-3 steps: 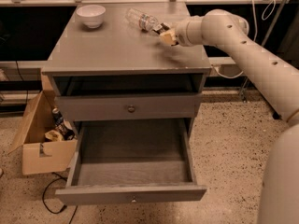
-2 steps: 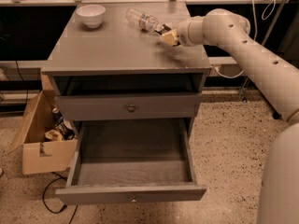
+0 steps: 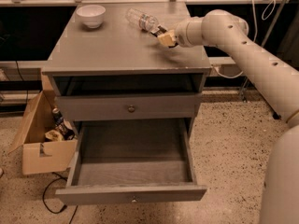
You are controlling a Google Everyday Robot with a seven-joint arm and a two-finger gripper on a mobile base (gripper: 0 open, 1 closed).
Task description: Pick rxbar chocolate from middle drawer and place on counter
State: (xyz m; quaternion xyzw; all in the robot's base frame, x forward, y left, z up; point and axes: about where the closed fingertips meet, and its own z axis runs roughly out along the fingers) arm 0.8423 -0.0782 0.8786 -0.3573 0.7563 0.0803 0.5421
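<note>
My gripper [image 3: 165,36] is low over the right rear part of the grey counter [image 3: 117,50], at the end of the white arm reaching in from the right. A small dark piece, which looks like the rxbar chocolate [image 3: 161,30], shows at the gripper's tip, just above the counter top. Most of it is hidden by the gripper. The middle drawer [image 3: 133,192] is pulled wide open below, and its visible inside holds nothing.
A clear plastic bottle [image 3: 141,19] lies on its side just left of the gripper. A white bowl [image 3: 91,15] stands at the counter's back left. An open cardboard box [image 3: 42,146] with clutter sits on the floor, left of the cabinet. The upper knobbed drawer front [image 3: 131,107] is closed.
</note>
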